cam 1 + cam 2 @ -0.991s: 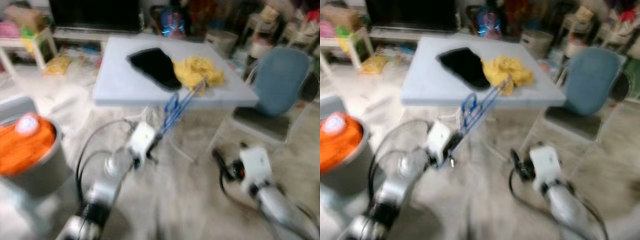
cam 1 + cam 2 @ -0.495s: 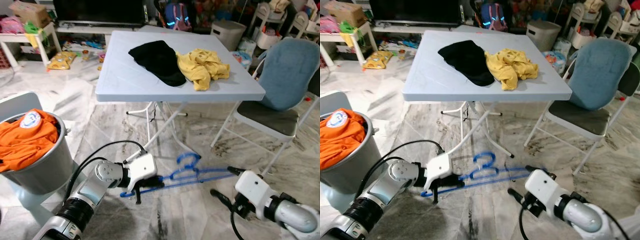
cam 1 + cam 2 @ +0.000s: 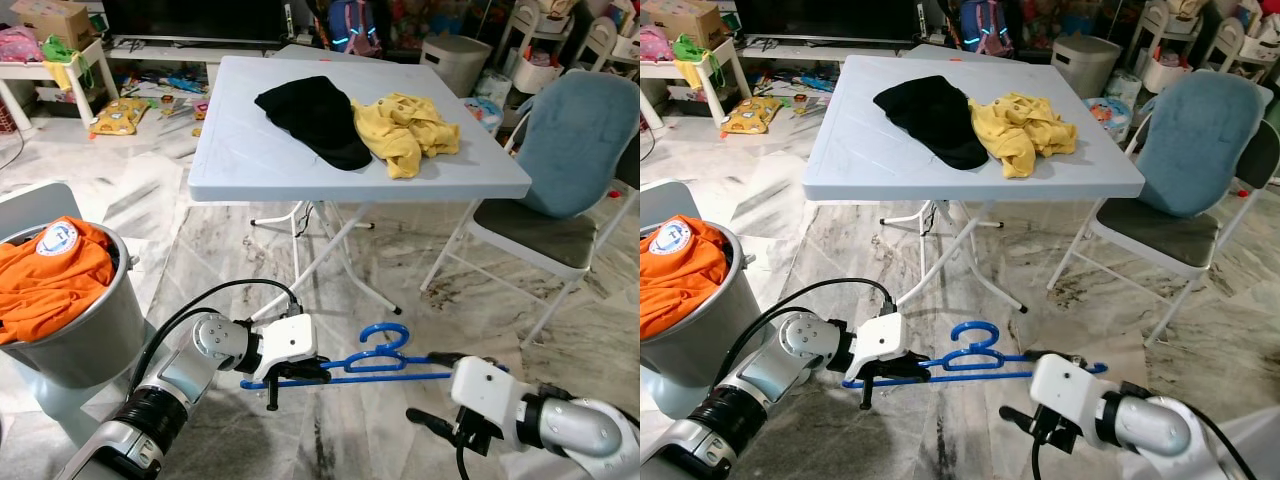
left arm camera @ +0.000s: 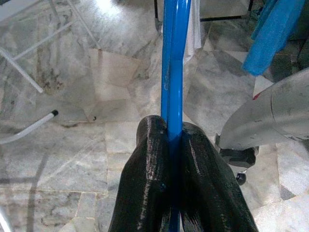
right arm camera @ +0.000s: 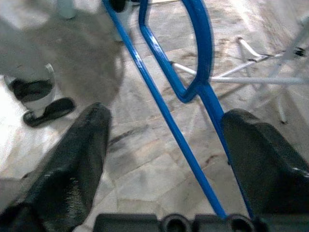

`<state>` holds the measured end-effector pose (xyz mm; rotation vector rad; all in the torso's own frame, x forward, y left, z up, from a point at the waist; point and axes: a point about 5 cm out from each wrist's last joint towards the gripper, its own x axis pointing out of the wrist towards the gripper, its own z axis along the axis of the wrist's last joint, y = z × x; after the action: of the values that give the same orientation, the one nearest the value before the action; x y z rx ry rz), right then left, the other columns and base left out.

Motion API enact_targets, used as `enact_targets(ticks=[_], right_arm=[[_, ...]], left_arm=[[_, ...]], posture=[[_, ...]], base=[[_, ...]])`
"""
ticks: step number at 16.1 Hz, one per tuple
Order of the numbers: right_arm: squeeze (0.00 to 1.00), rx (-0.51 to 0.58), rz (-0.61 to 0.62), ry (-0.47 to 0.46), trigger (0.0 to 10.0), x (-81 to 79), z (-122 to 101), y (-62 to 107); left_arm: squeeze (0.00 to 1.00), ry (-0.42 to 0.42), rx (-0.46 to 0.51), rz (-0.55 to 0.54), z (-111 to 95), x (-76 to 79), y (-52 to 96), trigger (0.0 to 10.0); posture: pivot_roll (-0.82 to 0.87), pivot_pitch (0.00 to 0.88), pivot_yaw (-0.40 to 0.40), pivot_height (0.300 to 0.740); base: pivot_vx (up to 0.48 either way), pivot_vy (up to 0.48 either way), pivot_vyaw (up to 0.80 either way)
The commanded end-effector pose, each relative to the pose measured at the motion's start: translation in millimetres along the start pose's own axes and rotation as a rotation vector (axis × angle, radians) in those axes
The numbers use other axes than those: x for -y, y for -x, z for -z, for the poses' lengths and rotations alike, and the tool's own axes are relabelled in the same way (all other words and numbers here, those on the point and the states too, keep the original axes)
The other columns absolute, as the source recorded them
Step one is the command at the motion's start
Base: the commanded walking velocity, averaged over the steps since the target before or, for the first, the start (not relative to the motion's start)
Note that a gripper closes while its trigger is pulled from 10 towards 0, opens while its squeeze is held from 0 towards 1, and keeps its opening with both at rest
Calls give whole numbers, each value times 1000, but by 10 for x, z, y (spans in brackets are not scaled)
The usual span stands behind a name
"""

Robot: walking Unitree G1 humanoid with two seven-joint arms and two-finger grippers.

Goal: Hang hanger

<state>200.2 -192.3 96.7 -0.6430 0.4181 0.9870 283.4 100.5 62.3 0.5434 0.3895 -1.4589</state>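
Blue hanger (image 3: 372, 362) remains pinched in left gripper (image 4: 170, 159); right gripper (image 5: 166, 145), fingers wide, has advanced to straddle it, handover pending.

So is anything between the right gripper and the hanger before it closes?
Nothing visible. The left gripper is shut on one end of the blue hanger. The right gripper is open, and the hanger's bars run through the gap between its fingers over bare marble floor.
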Motion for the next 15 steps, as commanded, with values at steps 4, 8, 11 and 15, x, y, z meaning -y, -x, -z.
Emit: enact_targets(ticks=[4, 8, 11, 15], right_arm=[[0, -49, -69, 138, 6353, 196, -78, -96], [0, -64, -79, 177, 10000, 263, -101, -124], [0, -109, -129, 165, 5294, 277, -40, -91], [0, -183, -120, 256, 0, 326, 46, -122]], left_arm=[[0, -63, -8, 34, -67, -15, -30, 10000], [0, -71, -12, 40, -60, 9, -42, 10000], [0, -79, -19, 38, -44, 7, -34, 10000], [0, -87, -21, 40, -57, 2, -43, 10000]], posture=[[9, 0, -69, 740], [14, 0, -73, 740], [13, 0, -73, 740], [8, 0, -70, 740]], base=[[0, 0, 0], [0, 0, 0], [0, 0, 0], [0, 0, 0]])
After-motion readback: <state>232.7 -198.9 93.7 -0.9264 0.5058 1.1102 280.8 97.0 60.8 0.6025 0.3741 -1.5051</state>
